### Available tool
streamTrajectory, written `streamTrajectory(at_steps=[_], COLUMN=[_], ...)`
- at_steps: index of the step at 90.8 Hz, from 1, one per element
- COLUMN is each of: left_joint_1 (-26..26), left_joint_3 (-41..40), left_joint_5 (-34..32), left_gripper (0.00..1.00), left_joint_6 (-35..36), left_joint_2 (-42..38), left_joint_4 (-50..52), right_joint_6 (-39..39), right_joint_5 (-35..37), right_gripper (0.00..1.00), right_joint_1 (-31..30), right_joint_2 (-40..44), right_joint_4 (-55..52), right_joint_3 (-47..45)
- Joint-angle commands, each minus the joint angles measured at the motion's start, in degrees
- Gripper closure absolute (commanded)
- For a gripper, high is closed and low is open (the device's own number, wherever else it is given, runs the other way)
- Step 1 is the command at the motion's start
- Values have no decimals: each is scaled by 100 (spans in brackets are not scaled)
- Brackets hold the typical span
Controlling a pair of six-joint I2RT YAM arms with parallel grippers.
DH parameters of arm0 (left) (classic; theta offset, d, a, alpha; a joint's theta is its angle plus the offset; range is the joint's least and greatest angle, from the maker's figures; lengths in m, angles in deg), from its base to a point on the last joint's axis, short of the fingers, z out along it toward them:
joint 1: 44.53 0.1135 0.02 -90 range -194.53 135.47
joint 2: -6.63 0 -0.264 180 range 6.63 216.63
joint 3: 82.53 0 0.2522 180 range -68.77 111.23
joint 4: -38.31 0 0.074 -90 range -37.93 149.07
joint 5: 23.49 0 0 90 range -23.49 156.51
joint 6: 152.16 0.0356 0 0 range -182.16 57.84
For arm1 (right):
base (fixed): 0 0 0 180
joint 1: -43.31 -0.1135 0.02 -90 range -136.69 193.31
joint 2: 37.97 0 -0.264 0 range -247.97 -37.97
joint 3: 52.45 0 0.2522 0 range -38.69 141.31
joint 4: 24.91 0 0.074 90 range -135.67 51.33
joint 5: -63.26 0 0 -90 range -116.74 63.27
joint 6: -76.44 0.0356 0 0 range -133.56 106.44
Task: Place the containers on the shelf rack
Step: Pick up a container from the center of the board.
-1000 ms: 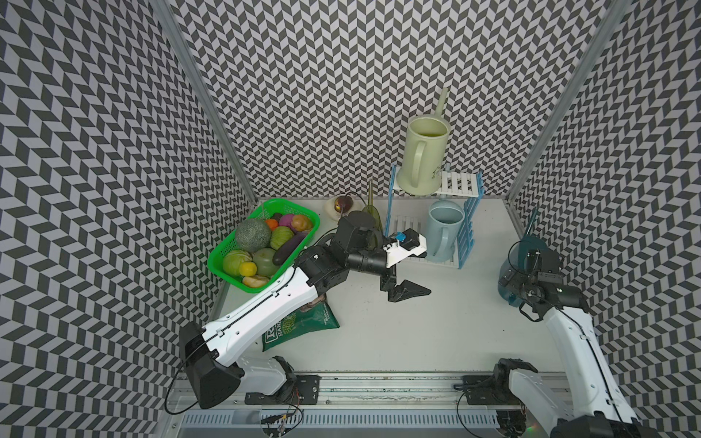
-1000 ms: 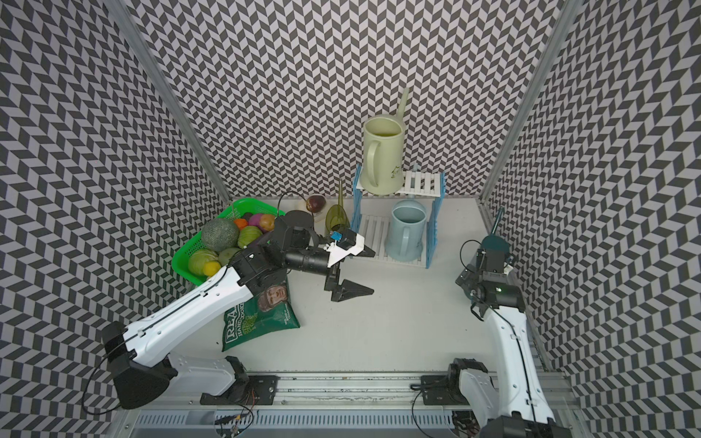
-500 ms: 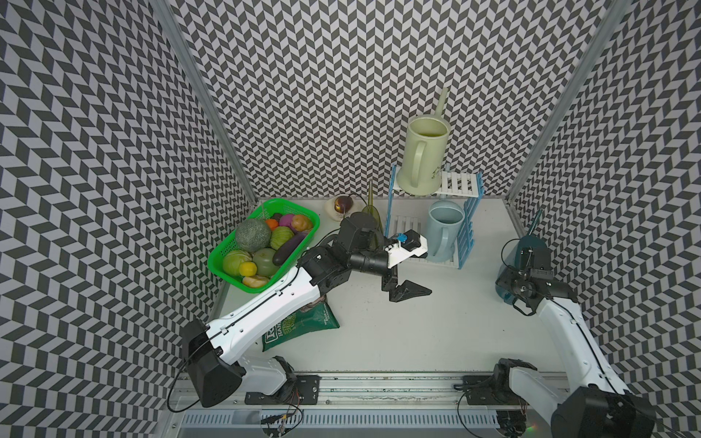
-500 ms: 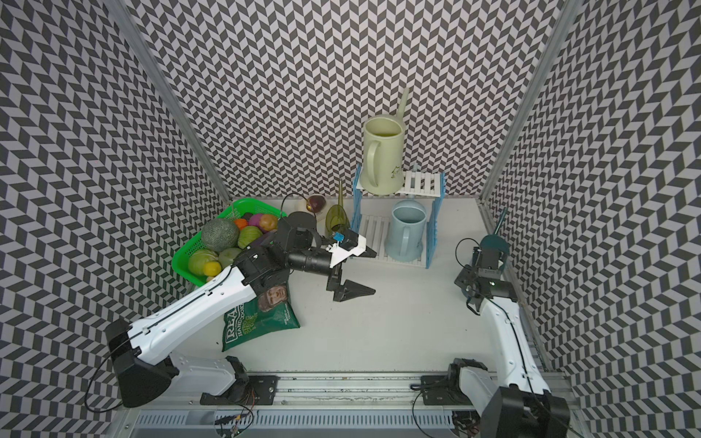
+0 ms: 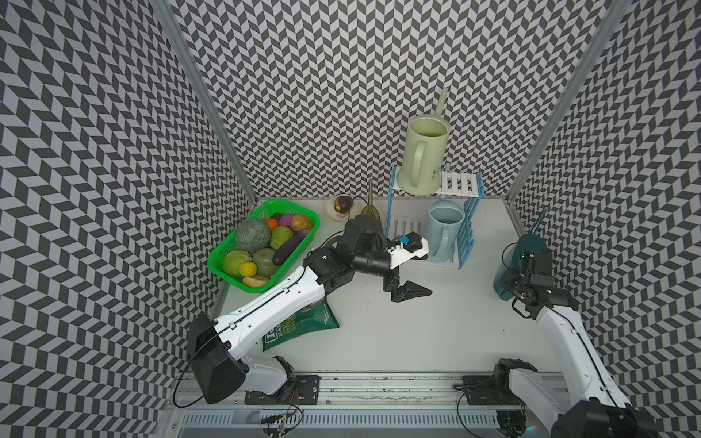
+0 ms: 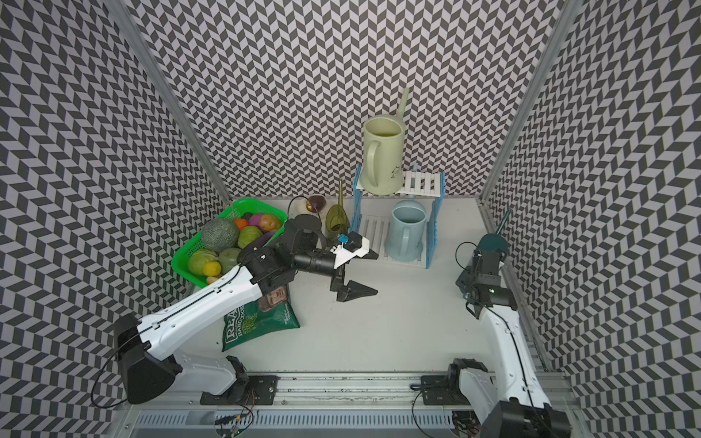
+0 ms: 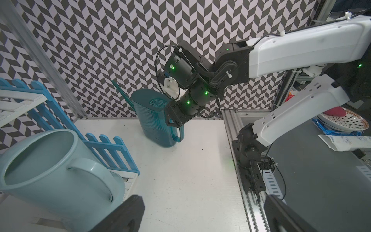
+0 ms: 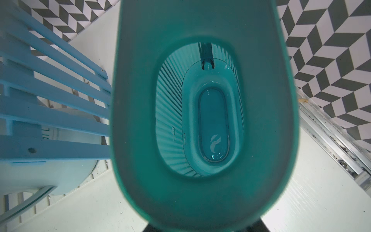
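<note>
Your left gripper [image 5: 426, 275] hangs over the open table in front of the shelf rack [image 5: 461, 184], jaws spread wide with nothing between them; the left wrist view shows its two fingers [image 7: 128, 215] far apart, the pale blue can [image 7: 50, 170] close beside one of them. Your right gripper [image 7: 174, 124] sits at the top of the handle of the dark teal can [image 7: 154, 118], jaws on either side of it; whether they actually clamp the handle I cannot tell, since the wrist hides the contact in both top views. That can stands upright on the table near the right wall, well apart from the rack. On the rack: cream can [image 5: 421, 159] upright on the top shelf, at the end toward the green basket [image 5: 220, 267]; pale blue can upright on the bottom shelf, handle facing forward. Olive-green can [image 6: 335, 220] stands on the table just beside the rack's blue side panel, on the basket side, partly hidden behind your left arm. A chip bag [image 5: 303, 326] lies under that arm
</note>
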State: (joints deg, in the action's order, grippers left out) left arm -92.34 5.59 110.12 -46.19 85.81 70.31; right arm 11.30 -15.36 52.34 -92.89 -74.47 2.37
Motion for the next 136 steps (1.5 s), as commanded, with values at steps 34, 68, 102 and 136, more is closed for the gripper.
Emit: streamTrajectory(at_steps=[34, 68, 102, 136], left_joint_1=[178, 368, 643, 808], left_joint_3=[-221, -247, -83, -80], left_joint_5=[33, -71, -320, -581], left_gripper=[0, 0, 0, 0], left_joint_6=[23, -188, -207, -297], left_joint_2=[13, 116, 206, 291], left_joint_4=[-267, -300, -146, 20], right_joint_6=[29, -38, -351, -693], right_joint_5=[199, 31, -125, -361], right_gripper=[85, 95, 97, 99], right_joint_1=[-197, -400, -490, -535], right_joint_2=[-47, 203, 357, 61], right_joint_4=[344, -40, -884, -1882], right_joint_3=[-48, 412, 1637, 3577])
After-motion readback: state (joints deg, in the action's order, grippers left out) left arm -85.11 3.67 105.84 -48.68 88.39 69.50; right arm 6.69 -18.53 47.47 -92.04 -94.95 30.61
